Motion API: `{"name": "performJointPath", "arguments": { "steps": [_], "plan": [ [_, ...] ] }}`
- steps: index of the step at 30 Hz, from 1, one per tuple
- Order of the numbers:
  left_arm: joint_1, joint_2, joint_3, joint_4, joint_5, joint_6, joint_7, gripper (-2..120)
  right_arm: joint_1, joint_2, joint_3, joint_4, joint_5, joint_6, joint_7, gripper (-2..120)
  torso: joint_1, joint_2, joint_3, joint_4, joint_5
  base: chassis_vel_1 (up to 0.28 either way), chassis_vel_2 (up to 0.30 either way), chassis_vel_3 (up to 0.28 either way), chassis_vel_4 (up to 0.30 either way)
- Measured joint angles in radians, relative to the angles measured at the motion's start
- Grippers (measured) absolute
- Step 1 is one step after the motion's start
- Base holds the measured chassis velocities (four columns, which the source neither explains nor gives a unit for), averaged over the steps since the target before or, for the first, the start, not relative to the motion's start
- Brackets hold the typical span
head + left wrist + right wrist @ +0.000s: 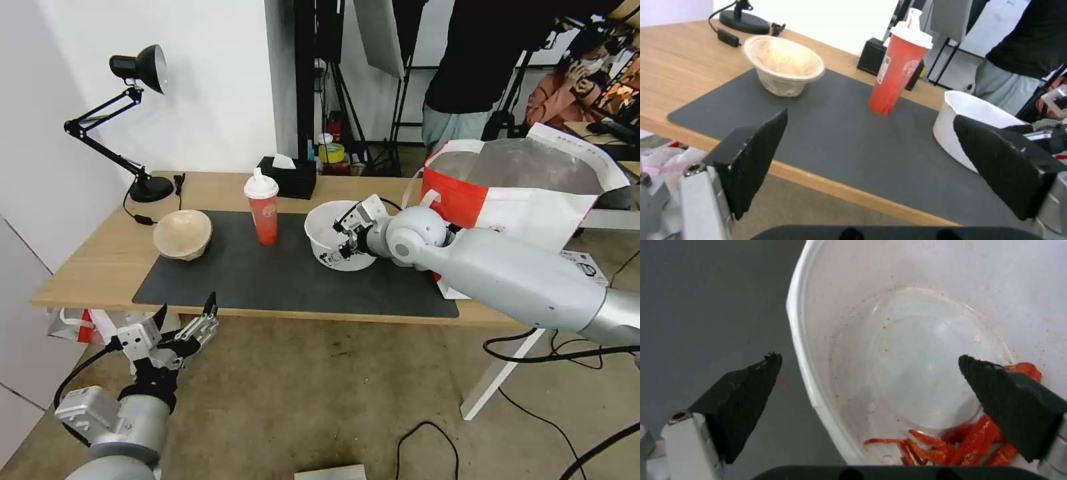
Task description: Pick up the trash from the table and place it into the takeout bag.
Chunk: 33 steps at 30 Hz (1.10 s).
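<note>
Down at the near left, below the counter's point(100, 260) front edge, the left pincer point(187, 318) hangs over the floor with its black fingers spread apart and nothing between them. Up on the light wood at the far left corner, a black desk lamp point(137, 73) leans over the scene. Moving along, the beige pulp bowl point(182, 233) sits upright at the left end of the dark grey mat point(280, 280), mouth facing up; from the left wrist it sits well beyond the pincer's pads. Next comes the red cup point(263, 208) with its white lid, upright on the mat, and behind it a black tissue box point(288, 177) near the counter's far edge. Now the action: the right pincer point(345, 238) is at the wide white bowl point(325, 230), which rests on the mat right of the cup. The right wrist camera shows it plainly, fingers apart and straddling the bowl's rim, one pad point(744, 400) outside over the mat, the other point(1009, 400) inside above the red scraps point(969, 443) on the bowl's floor. Whether either pad touches the wall, I can't tell. Farthest right, the takeout bag point(527, 193) stands open at the counter's right end, foil lining showing, just behind the right arm.
</note>
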<state>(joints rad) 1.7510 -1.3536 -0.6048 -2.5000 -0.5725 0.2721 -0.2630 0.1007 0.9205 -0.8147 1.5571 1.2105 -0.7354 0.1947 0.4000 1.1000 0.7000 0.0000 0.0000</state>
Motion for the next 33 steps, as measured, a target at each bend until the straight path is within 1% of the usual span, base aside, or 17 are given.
{"name": "performJointPath", "arguments": {
  "steps": [13,14,15,16,17,18,19,21,24,25,26,30,31,32,33],
  "plan": [
    [-0.001,-0.003,0.0,0.0,0.0,0.0,-0.001,100,-0.002,0.034,-0.01,-0.04,-0.019,0.0,-0.012,100,0.0,0.0,0.0,0.0,0.0,0.0,0.0,0.0,0.0],
    [-0.001,-0.003,0.0,0.0,0.0,0.0,-0.001,100,-0.005,0.039,-0.011,-0.045,-0.019,0.0,-0.012,96,0.0,0.0,0.0,0.0001,-0.0001,0.0,0.0,0.0,0.0],
    [-0.001,-0.003,0.0,0.0,0.0,0.0,-0.001,100,-0.007,0.042,-0.011,-0.049,-0.017,0.0,-0.012,93,0.0,0.0,0.0,0.0,0.0,0.0,0.0,0.0,0.0],
    [-0.001,-0.003,0.0,0.0,0.0,0.0,-0.001,100,-0.007,0.042,-0.011,-0.049,-0.017,0.0,-0.012,93,0.0,0.0,0.0,0.0,0.0,0.0,0.0,0.0,0.0],
    [-0.001,-0.003,0.0,0.0,0.0,0.0,-0.001,100,-0.008,0.044,-0.011,-0.051,-0.016,0.0,-0.012,90,0.0,0.0,0.0,0.0,0.0,0.0,0.0,0.0,0.0],
    [-0.002,-0.003,0.0,0.0,0.0,0.0,-0.001,100,-0.011,0.048,-0.011,-0.057,-0.014,0.0,-0.011,82,0.0,0.0,0.0,-0.0001,0.0,0.0,0.0,0.0,0.0],
    [-0.002,-0.003,0.0,0.0,0.0,0.0,-0.002,100,-0.012,0.051,-0.011,-0.06,-0.013,0.0,-0.011,78,0.0,0.0,0.0,-0.0001,0.0,0.0,0.0,0.0,0.0],
    [-0.002,-0.003,0.0,0.0,0.0,0.0,-0.002,100,-0.013,0.052,-0.011,-0.061,-0.013,0.0,-0.011,77,0.0,0.0,0.0,-0.0001,0.0,0.0,0.0,0.0,0.0],
    [-0.003,-0.003,0.0,0.0,0.0,0.0,-0.002,100,-0.019,0.059,-0.01,-0.069,-0.012,0.001,-0.01,64,0.0,0.0,0.0,-0.0001,-0.0001,0.0,0.0,0.0,0.0],
    [-0.003,-0.003,-0.001,0.0,0.0,-0.001,-0.002,100,-0.021,0.061,-0.009,-0.072,-0.012,0.001,-0.01,57,0.0,0.0,0.0,0.0,-0.0001,0.0,0.0,0.0,0.0],
    [-0.003,-0.003,-0.001,0.0,0.0,-0.001,-0.002,100,-0.021,0.061,-0.009,-0.072,-0.012,0.001,-0.01,57,0.0,0.0,0.0,0.0,-0.0001,0.0,0.0,0.0,0.0],
    [-0.005,-0.002,-0.001,0.0,0.0,-0.002,-0.004,100,-0.026,0.065,-0.008,-0.081,-0.01,0.001,-0.01,39,0.0,0.0,0.0,0.0,0.0,0.0,0.0,0.0,0.0],
    [-0.005,-0.002,-0.001,0.0,0.0,-0.002,-0.004,100,-0.026,0.065,-0.008,-0.081,-0.01,0.001,-0.01,39,0.0,0.0,0.0,0.0,0.0,0.0,0.0,0.0,0.0],
    [-0.005,-0.002,-0.002,0.0,0.0,-0.003,-0.004,100,-0.027,0.066,-0.008,-0.084,-0.01,0.002,-0.011,36,0.0,0.0,0.0,0.0002,0.0,0.0,0.0,0.0,0.0],
    [-0.008,-0.001,-0.003,0.0,0.0,-0.007,-0.007,100,-0.027,0.068,-0.008,-0.089,-0.009,0.002,-0.013,29,0.0,0.0,0.0,0.0002,0.0,0.0,0.0,0.0,0.0]
  ]
}}
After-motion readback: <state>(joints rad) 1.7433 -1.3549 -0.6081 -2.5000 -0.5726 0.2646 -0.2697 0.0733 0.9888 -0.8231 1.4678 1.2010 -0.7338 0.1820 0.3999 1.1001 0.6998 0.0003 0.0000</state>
